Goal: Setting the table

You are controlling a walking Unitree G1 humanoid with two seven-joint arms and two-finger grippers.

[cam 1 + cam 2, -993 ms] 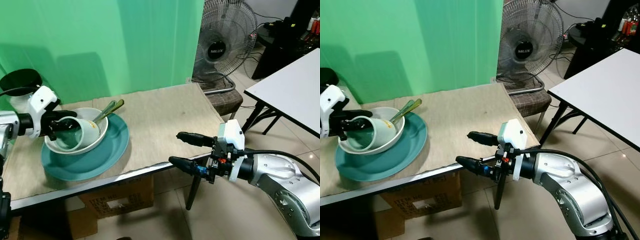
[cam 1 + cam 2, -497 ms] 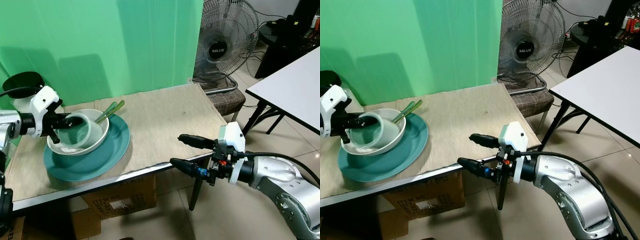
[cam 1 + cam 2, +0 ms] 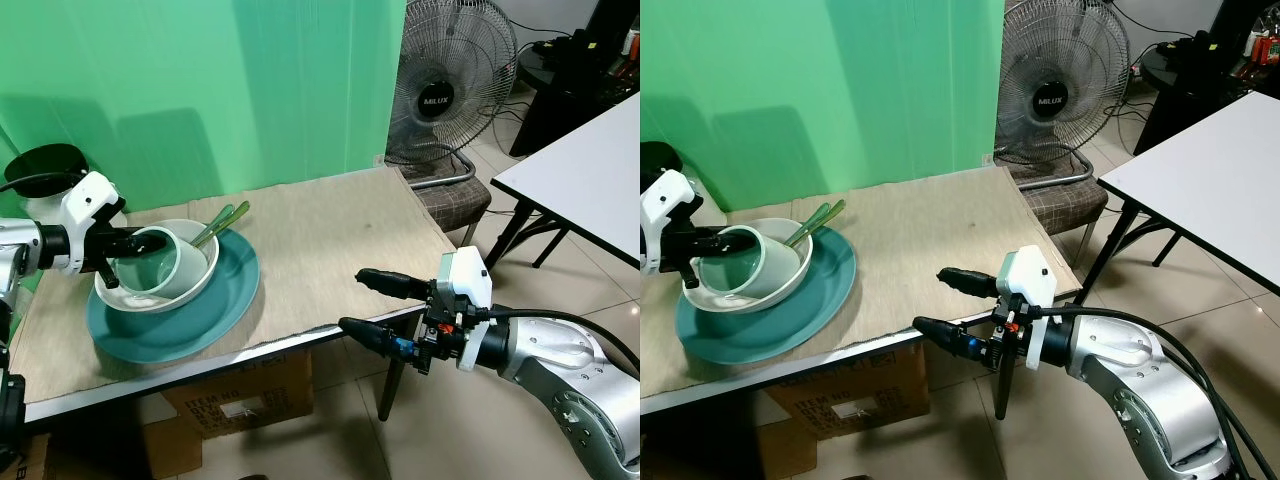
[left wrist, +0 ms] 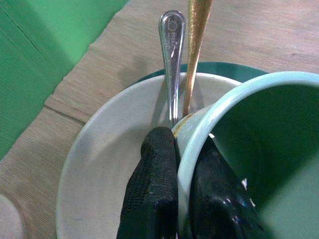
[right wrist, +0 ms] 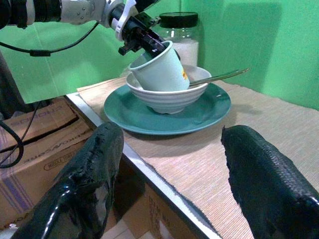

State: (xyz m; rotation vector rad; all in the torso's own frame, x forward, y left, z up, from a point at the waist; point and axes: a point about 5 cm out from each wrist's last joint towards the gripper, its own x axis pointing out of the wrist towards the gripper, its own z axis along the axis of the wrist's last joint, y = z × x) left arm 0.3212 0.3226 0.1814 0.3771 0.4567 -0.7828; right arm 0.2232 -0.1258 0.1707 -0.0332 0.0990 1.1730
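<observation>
- Left eye view: the left gripper (image 3: 118, 252) pinches the rim of a pale green cup (image 3: 158, 262), one finger inside and one outside. The cup sits tilted in a white bowl (image 3: 190, 285) on a teal plate (image 3: 215, 310), at the left of the cloth-covered table (image 3: 330, 240). A silver spoon (image 3: 205, 231) and a gold utensil (image 3: 229, 215) lean on the bowl's far rim.
- Right eye view: the right gripper (image 3: 958, 310) hovers spread wide and empty at the table's near edge, well apart from the dishes.
- Left wrist view: the black fingers (image 4: 152, 189) clamp the cup wall, just beside both handles. Lifting straight up should avoid snagging them.
- Right wrist view: the cup (image 5: 159, 69) leans steeply; levelling it before setting it on the bare cloth to the right looks wise.
</observation>
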